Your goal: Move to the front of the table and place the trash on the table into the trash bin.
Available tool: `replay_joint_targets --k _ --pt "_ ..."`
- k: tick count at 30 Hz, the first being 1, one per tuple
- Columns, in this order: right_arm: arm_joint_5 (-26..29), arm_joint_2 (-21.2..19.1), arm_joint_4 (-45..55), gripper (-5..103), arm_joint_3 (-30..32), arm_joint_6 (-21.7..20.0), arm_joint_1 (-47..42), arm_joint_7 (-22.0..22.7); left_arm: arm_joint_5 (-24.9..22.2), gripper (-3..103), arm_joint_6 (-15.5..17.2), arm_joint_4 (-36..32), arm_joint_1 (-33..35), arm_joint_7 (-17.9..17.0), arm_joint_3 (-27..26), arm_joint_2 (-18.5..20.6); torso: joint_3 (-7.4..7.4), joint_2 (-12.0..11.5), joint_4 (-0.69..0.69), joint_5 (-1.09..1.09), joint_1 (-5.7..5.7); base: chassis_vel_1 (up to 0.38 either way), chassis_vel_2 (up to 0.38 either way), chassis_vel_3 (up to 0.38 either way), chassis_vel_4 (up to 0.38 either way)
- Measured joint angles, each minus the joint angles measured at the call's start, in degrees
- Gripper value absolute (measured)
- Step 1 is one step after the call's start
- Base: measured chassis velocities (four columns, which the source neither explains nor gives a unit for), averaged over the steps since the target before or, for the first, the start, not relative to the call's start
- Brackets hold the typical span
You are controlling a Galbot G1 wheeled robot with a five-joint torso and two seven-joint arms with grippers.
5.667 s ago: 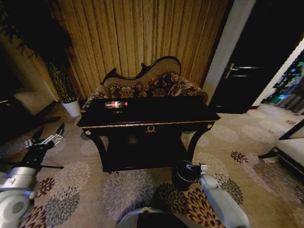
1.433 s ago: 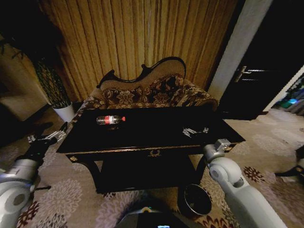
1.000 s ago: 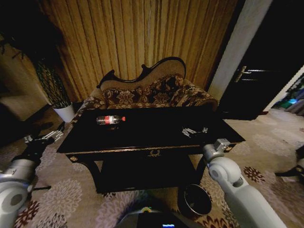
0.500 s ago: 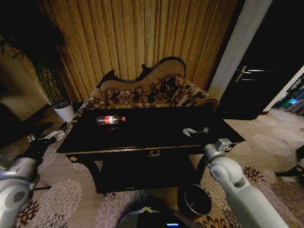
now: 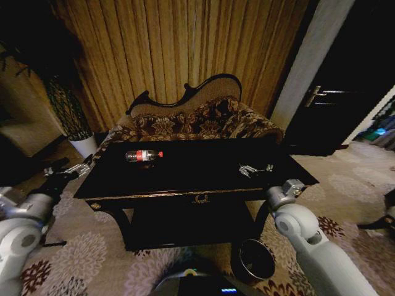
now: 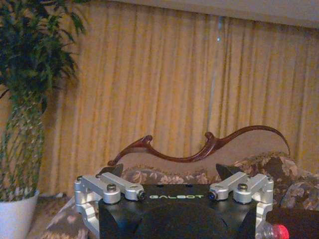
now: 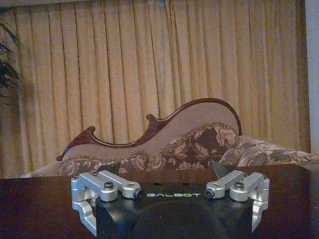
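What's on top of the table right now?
On the table a bottle lies on its side at its left, the right gripper over its right end. What lies under that gripper is hidden.

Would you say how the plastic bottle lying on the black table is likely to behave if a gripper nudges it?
The bottle lies on its side on the glossy table, so it will probably roll or slide. It looks small and clear, likely light.

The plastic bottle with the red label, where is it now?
In the head view the bottle lies on its side on the table, toward the robot's left, near the left gripper and before the sofa.
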Motion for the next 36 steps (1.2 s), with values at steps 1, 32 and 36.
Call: replay_joint_targets --k 1,32,36 --pt "0.0 0.09 0.0 100 0.1 0.03 -0.13 0.01 -0.7 100 0.01 0.81 -0.63 0.18 0.0 1.57 0.0 0.0 0.0 0.0 0.0 0.0 0.0 0.0 0.0" --pt "0.0 0.21 -1.82 100 1.53 1.46 -0.24 0.17 -2.87 100 6.16 28.09 -16.56 26.87 13.8 24.76 0.0 0.0 0.01 0.0 0.0 0.0 0.0 0.0 0.0" --pt "-0.02 0.21 -2.21 100 1.7 1.64 -0.25 0.18 -2.76 100 5.66 31.35 -18.71 26.36 16.18 26.89 0.0 0.0 0.03 0.0 0.0 0.0 0.0 0.0 0.0"
